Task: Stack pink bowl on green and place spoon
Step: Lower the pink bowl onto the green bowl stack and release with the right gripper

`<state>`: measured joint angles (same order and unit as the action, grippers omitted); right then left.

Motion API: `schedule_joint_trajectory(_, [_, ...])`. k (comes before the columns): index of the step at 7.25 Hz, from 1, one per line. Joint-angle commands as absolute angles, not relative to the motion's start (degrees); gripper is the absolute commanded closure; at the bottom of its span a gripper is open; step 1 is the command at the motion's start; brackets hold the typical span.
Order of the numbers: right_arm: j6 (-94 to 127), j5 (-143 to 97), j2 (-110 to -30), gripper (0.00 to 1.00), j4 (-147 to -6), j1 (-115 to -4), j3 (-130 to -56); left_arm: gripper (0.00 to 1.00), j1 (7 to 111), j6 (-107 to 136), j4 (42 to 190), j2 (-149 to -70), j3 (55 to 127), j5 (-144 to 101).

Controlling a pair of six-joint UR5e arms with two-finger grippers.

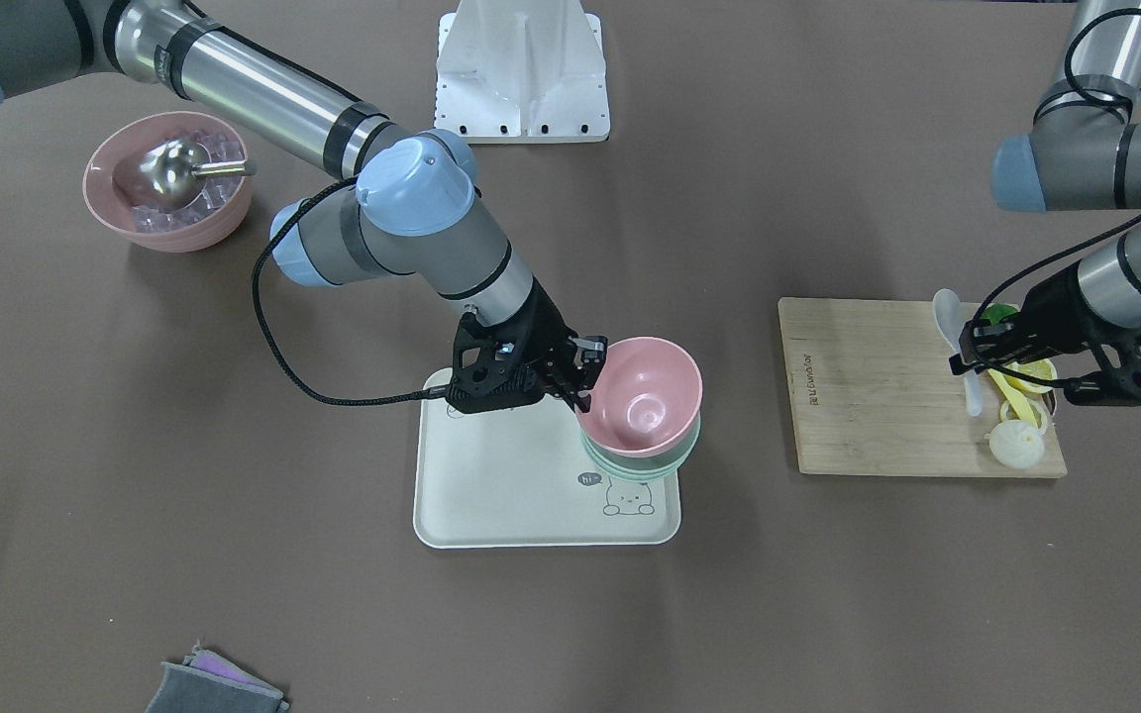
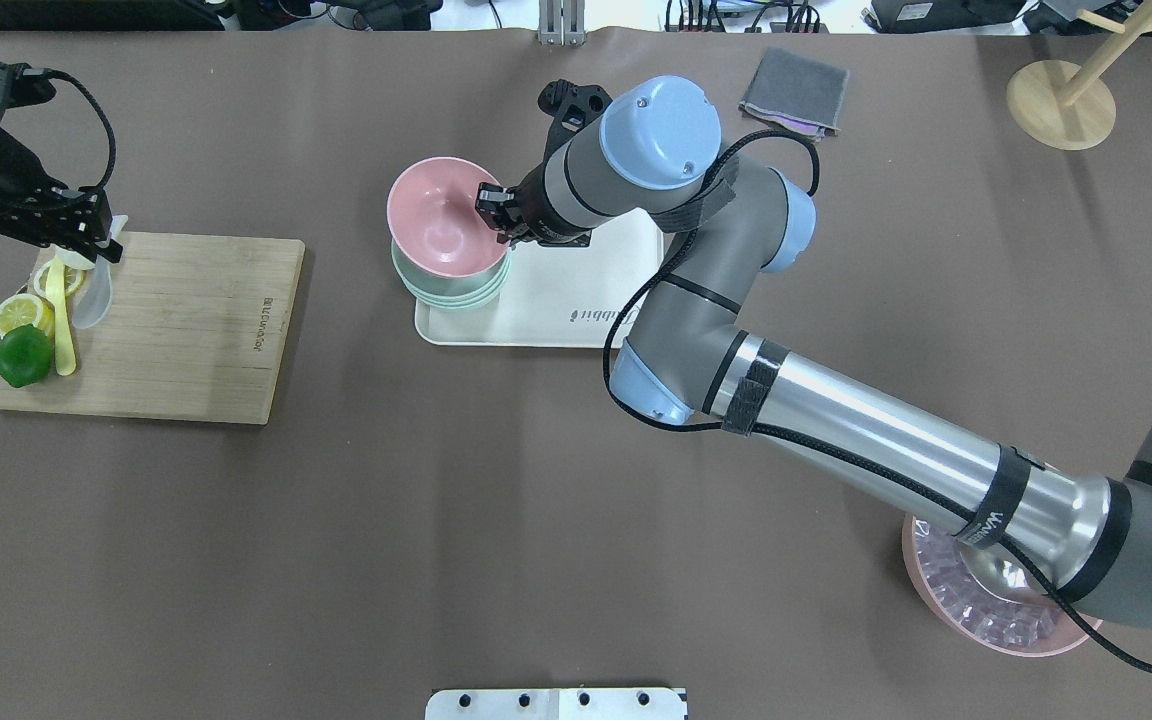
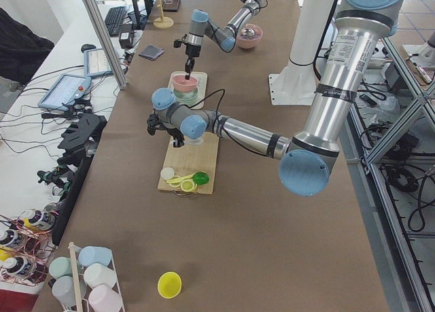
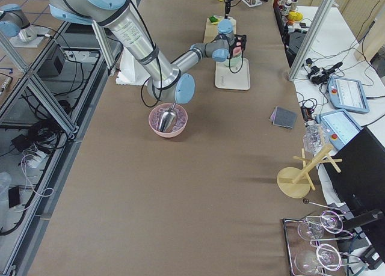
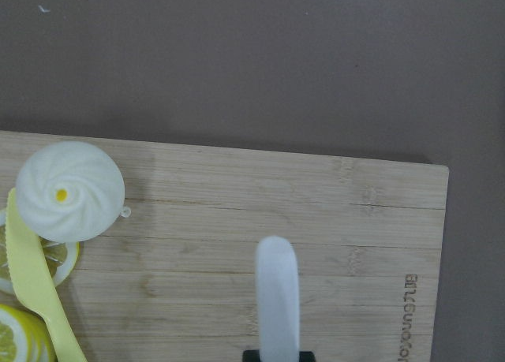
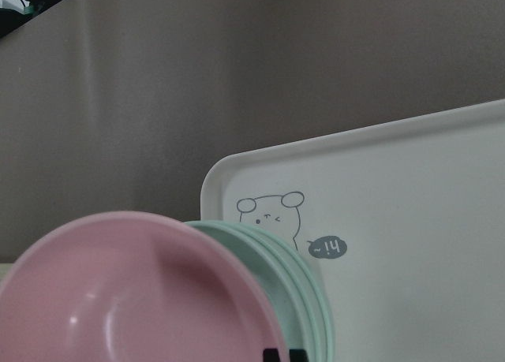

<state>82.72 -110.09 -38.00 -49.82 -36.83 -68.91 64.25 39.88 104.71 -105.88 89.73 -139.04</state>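
Observation:
The small pink bowl (image 1: pixel 645 396) sits tilted on top of the mint-green bowl stack (image 1: pixel 642 465) at the corner of a cream tray (image 1: pixel 501 485). It also shows in the overhead view (image 2: pixel 441 215), above the green stack (image 2: pixel 451 292). My right gripper (image 1: pixel 582 381) is shut on the pink bowl's rim on the tray side. My left gripper (image 1: pixel 972 358) is shut on the white translucent spoon (image 1: pixel 948 312) over the wooden cutting board (image 1: pixel 878 386). The spoon's handle (image 5: pixel 277 291) sticks out between the fingers in the left wrist view.
On the board beside the spoon lie a lime (image 2: pixel 24 355), lemon slices (image 2: pixel 14 312), a long yellow utensil (image 2: pixel 61 325) and a white swirled bun (image 1: pixel 1016 444). A ribbed pink bowl with ice and a metal scoop (image 1: pixel 169 183) stands far off. A grey cloth (image 2: pixel 794 90) lies at the far edge.

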Motion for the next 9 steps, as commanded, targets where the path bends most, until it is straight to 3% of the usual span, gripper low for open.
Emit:
schedule_joint_trajectory(1, [82.7,-110.0,-38.0,1.00,-49.7,-36.8,-68.7,1.00,64.2,39.9,104.8,-105.9,89.6,-139.2])
schedule_joint_trajectory(9, [82.7,-108.4,-37.9,1.00,-49.7,-35.9,-68.7,1.00,64.2,39.9,104.8,-105.9,89.6,-139.0])
